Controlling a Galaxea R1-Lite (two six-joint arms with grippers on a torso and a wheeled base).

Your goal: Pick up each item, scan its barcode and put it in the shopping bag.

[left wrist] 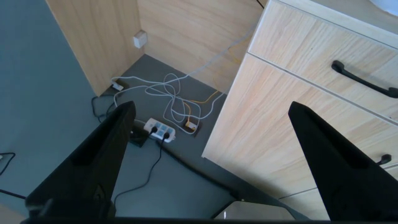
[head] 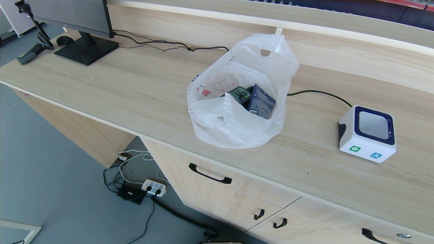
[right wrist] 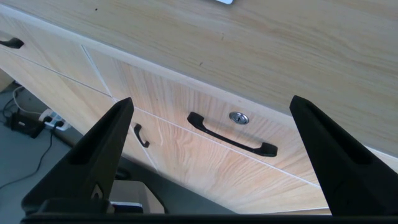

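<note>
The white plastic shopping bag [head: 234, 130] stands open near the middle of the worktop [head: 118, 91], its handles slumped back toward the raised ledge behind it. Inside, a dark blue box [head: 261, 101] leans upright against a black item with a green label [head: 239, 94] (both sit deep in the bag, only their upper parts showing). Well off to the bag's right side, the white box scanner [head: 368, 137] sits on the worktop with its dark window facing up, and its black cable [head: 318, 92] runs back behind the bag. At the far left end stand a monitor [head: 78, 20], a mouse [head: 64, 40] and a dark handheld device [head: 32, 52] beside a small stand. Under the worktop are drawers with black handles [head: 210, 176], and a power strip [head: 154, 187] lies on the grey floor among loose cords. The left claw [left wrist: 211, 109] hangs released, fingers spread wide, low beside the drawer fronts and above that power strip. The right claw [right wrist: 211, 99] is likewise released and grasping nothing, facing a drawer with a keyed lock [right wrist: 238, 117] just below the worktop's edge.
</note>
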